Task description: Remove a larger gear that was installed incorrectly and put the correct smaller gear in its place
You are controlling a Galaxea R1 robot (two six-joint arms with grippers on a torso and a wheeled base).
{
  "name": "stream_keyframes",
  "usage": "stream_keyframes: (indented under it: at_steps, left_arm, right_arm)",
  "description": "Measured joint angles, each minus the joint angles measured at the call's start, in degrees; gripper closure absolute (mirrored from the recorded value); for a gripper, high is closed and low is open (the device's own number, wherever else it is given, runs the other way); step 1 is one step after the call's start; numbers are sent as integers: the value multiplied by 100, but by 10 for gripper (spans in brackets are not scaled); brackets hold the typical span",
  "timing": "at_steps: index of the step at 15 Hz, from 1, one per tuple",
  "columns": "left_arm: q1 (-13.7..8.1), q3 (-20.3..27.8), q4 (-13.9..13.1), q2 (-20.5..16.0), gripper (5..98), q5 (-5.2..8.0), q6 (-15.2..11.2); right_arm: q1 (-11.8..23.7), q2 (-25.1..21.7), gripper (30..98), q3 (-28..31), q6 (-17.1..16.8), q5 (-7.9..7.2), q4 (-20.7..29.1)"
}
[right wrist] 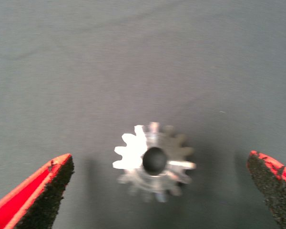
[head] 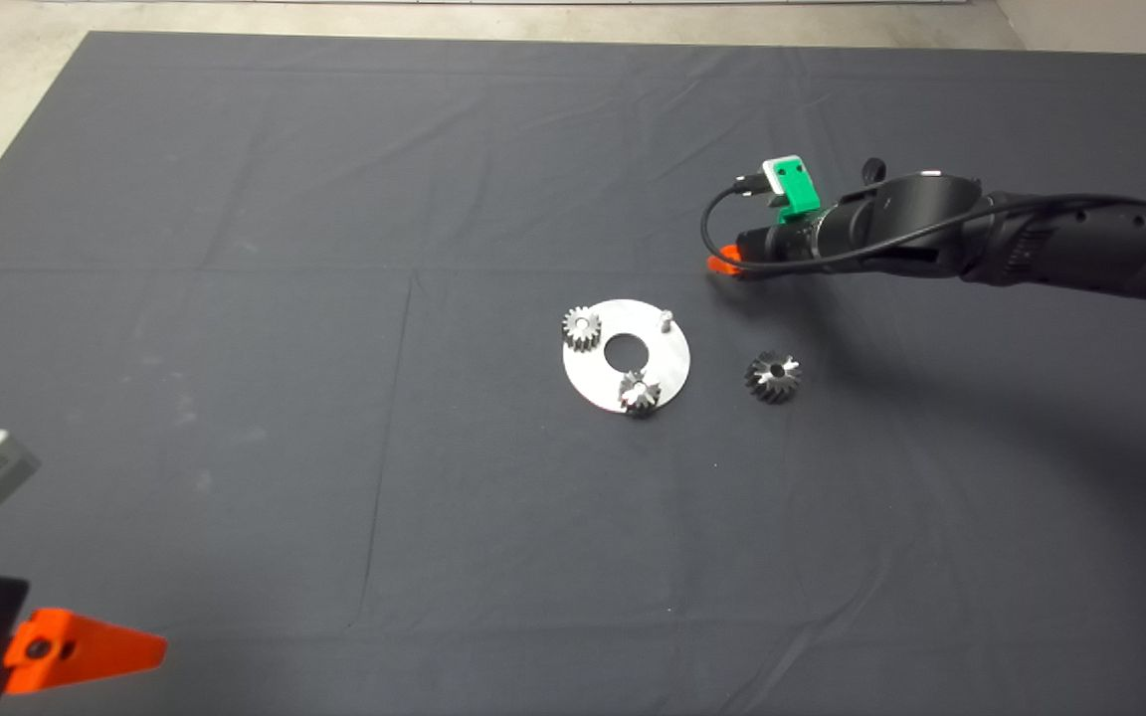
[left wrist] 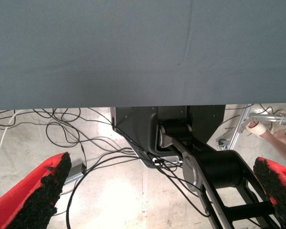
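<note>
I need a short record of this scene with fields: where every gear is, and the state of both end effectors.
plate: round metal plate on the mat, one pin bare
gears on plate: pale gear; dark gear
large gear: on the mat, beside the plate
right end effector: open, above the large gear
left end effector: open, parked at the mat's near edge

Even, soft light from above falls on the dark mat, the right arm throws a broad faint shadow across it, glare whitens the teeth of a gear that is blurred in the right wrist view, and the floor looks washed out.
</note>
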Motion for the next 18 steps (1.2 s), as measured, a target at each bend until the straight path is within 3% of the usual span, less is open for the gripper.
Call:
stream_keyframes:
  at_steps: [2,3,6,7,10,12,15,18]
  left_arm:
    - [0,0,0,0,55,0,0]
    - [0,0,0,0,55,0,0]
    - [0,0,0,0,55,2,0]
    - [0,0,0,0,55,2,0]
    - [0,0,0,0,55,2,0]
    - [0,0,0,0,55,2,0]
    - [0,0,0,0,55,2,-5]
    - [0,0,0,0,55,2,-5]
  right_arm:
    - [-11,-24,331,-6,103,-10,-57]
    - [-46,-23,378,-6,175,-6,-119]
    - [-151,-20,387,-6,195,-3,-153]
    - [-176,-20,423,-10,204,-1,-159]
    - [-221,-20,430,-21,211,-1,-175]
    - [-220,-20,481,-58,234,-1,-184]
    - [-232,-18,484,-101,272,6,-340]
    - [-251,-5,484,-145,274,178,-484]
